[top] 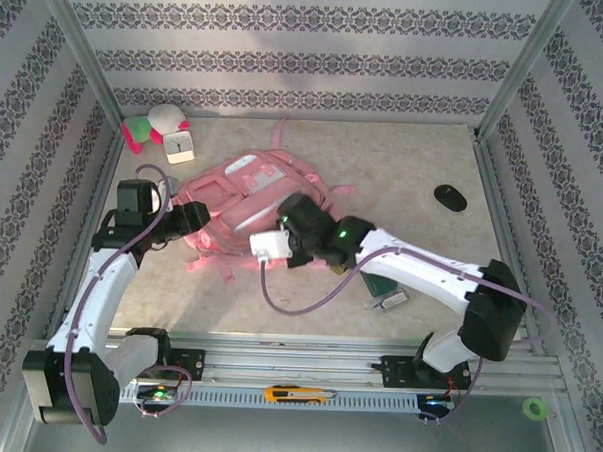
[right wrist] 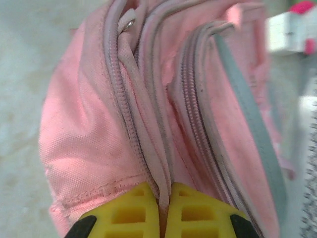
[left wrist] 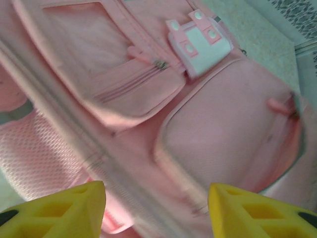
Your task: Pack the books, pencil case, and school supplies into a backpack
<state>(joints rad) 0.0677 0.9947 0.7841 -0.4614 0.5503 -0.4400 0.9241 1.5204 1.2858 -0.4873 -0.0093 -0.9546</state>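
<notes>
**A:** Where does the backpack (top: 245,189) lie?

**B:** On the table (top: 384,160), pink front up. The left wrist view shows 2 zip pockets.

**A:** And the right gripper (right wrist: 165,208)?

**B:** It is at the backpack's near right end, jaws pinched together on a pink zip band (the fabric is squeezed between the yellow pads (right wrist: 133,215)).

**A:** The left gripper (left wrist: 156,210)?

**B:** It is at the backpack's left edge, with its 2 fingers (left wrist: 54,210) well apart over the front. I cannot tell whether they touch the fabric.

**A:** Anything else?

**B:** A dark green pencil case (top: 383,284) lies right of the backpack, partly under the right arm (top: 420,266). A black oval object (top: 450,197) sits farther right of the backpack, and a white clock (top: 180,147) stands beyond its far left corner.
</notes>
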